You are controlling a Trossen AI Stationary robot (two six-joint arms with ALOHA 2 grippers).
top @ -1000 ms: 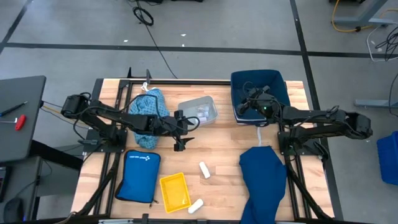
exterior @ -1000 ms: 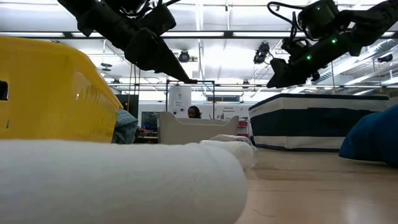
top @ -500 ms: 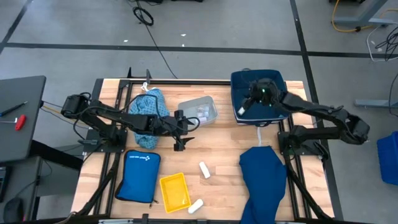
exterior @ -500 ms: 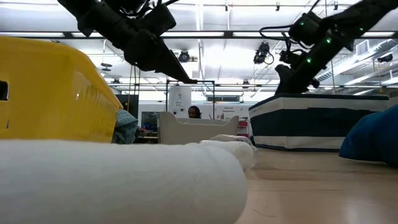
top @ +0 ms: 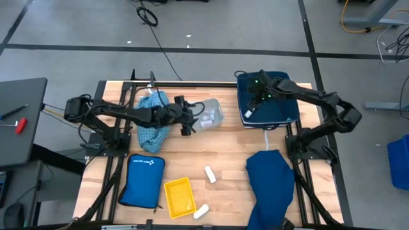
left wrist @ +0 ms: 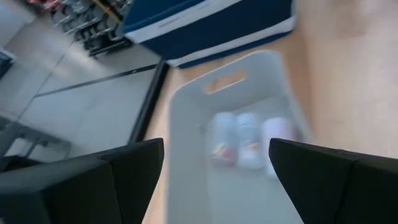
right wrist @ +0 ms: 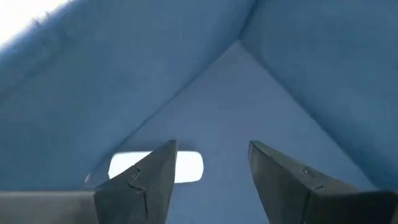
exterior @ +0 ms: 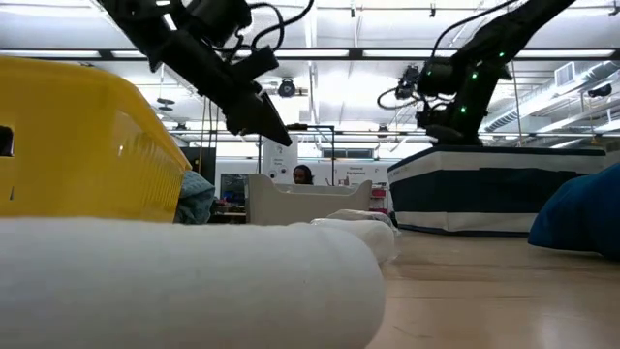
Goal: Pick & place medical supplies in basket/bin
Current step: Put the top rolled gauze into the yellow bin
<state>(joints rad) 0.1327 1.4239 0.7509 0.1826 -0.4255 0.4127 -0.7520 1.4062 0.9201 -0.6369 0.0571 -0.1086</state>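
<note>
High view, left to right: light blue patterned cloth [top: 153, 114] lies bunched at the table's back left; left gripper [top: 187, 121], jaws wide and empty, hangs by the pale grey plastic bin [top: 206, 112] holding small white items. Right gripper [top: 254, 101], jaws parted and empty, sits inside the navy fabric basket [top: 268, 99]; two white rolls [top: 209, 174] and the large navy cloth [top: 271, 185] lie nearer the front edge.

Bare wood [top: 230, 150] between grey bin [top: 206, 114] and white rolls [top: 209, 174].
</note>
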